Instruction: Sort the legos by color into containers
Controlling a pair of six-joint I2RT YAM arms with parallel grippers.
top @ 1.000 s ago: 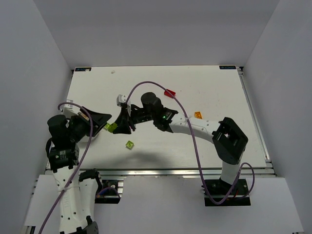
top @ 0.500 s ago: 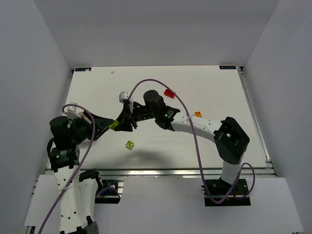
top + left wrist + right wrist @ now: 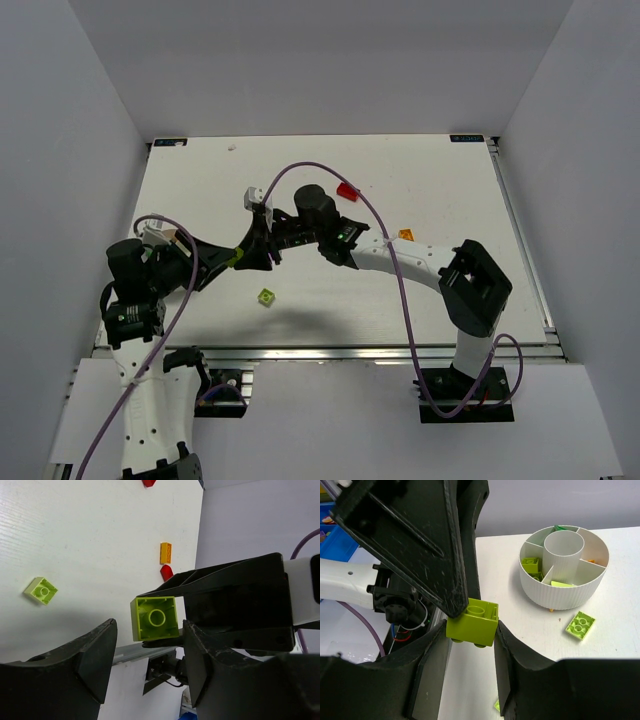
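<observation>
My right gripper (image 3: pixel 470 628) (image 3: pixel 252 254) is shut on a lime green brick (image 3: pixel 471 621) (image 3: pixel 155 618) (image 3: pixel 237 256), holding it studs down above the table. My left gripper (image 3: pixel 150 625) (image 3: pixel 226 262) has come up to the same brick, open. Its fingers (image 3: pixel 95 660) stand either side of the brick, with a wide gap on one side. One left fingertip overlaps the brick's top edge in the right wrist view. The round white divided dish (image 3: pixel 564 590) stands behind, with lime pieces (image 3: pixel 530 564) in its compartments. The left arm hides the dish in the top view.
A flat lime brick (image 3: pixel 266 296) (image 3: pixel 580 625) (image 3: pixel 41 590) lies loose near the front edge of the table. Farther right lie a red brick (image 3: pixel 347 190) (image 3: pixel 166 572) and an orange brick (image 3: pixel 406 236) (image 3: pixel 165 552). A purple cable (image 3: pixel 380 235) loops over the right arm.
The left gripper has reached right toward the right gripper and narrowed a little, so its fingers now flank the held brick. The right gripper shifted slightly up-right early on, then held still.
</observation>
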